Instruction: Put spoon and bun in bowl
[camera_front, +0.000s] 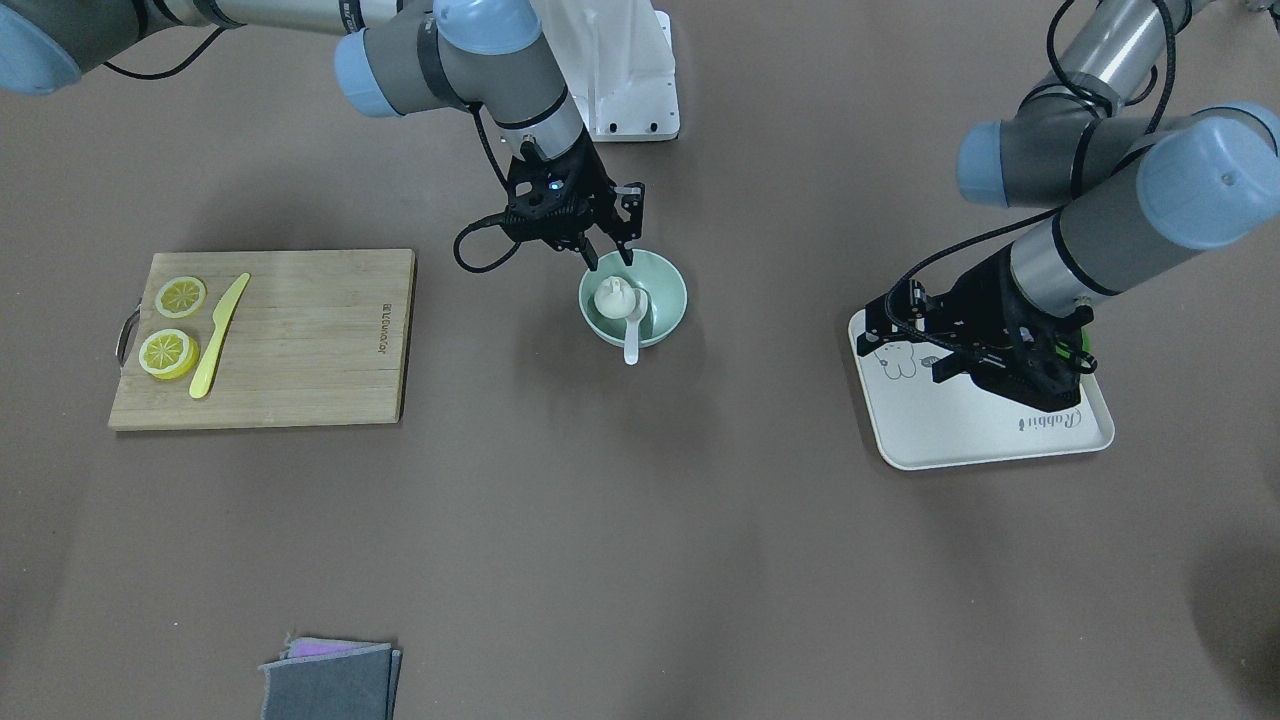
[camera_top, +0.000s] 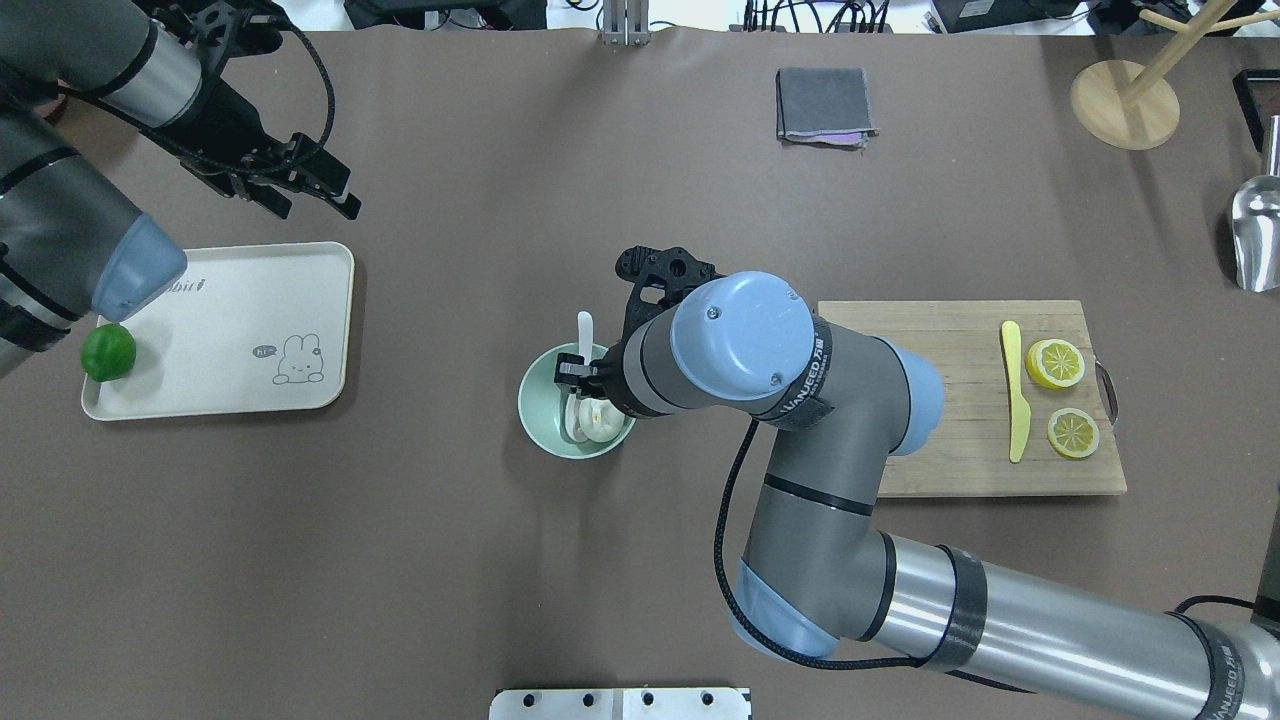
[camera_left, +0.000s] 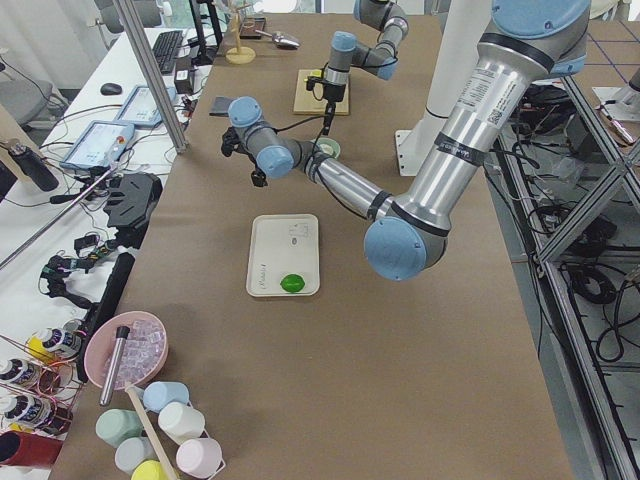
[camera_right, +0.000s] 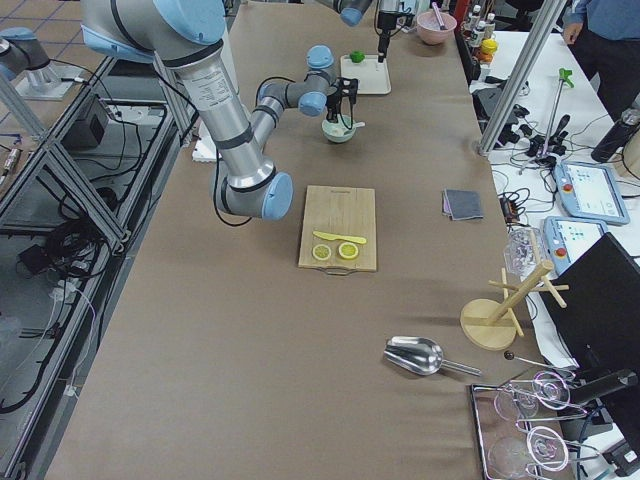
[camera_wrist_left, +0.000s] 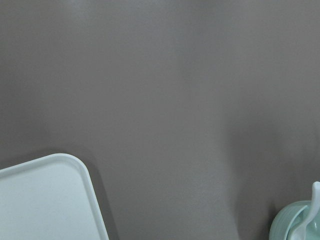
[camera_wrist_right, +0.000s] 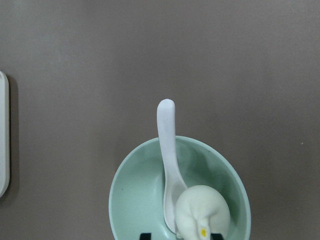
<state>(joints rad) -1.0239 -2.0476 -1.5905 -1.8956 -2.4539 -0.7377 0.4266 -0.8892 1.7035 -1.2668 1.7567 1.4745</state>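
Note:
The pale mint-green bowl (camera_front: 670, 275) stands at the table's middle. The white pleated bun (camera_front: 612, 297) lies inside it. The white spoon (camera_front: 633, 340) lies in the bowl beside the bun, with its handle sticking out over the rim. The right wrist view shows the bowl (camera_wrist_right: 120, 195), the spoon (camera_wrist_right: 167, 145) and the bun (camera_wrist_right: 202, 210) with its yellow dot. My right gripper (camera_front: 609, 260) hangs open and empty just above the bowl's rim on the robot's side. My left gripper (camera_top: 310, 205) is open and empty, above the far edge of the white tray (camera_top: 220, 300).
A green lime (camera_top: 108, 352) lies on the tray. A wooden cutting board (camera_front: 320, 340) carries a yellow knife (camera_front: 218, 335) and two lemon slices (camera_front: 180, 297). A folded grey cloth (camera_front: 330, 680), a wooden stand (camera_top: 1125, 100) and a metal scoop (camera_top: 1258, 235) lie at the far edge.

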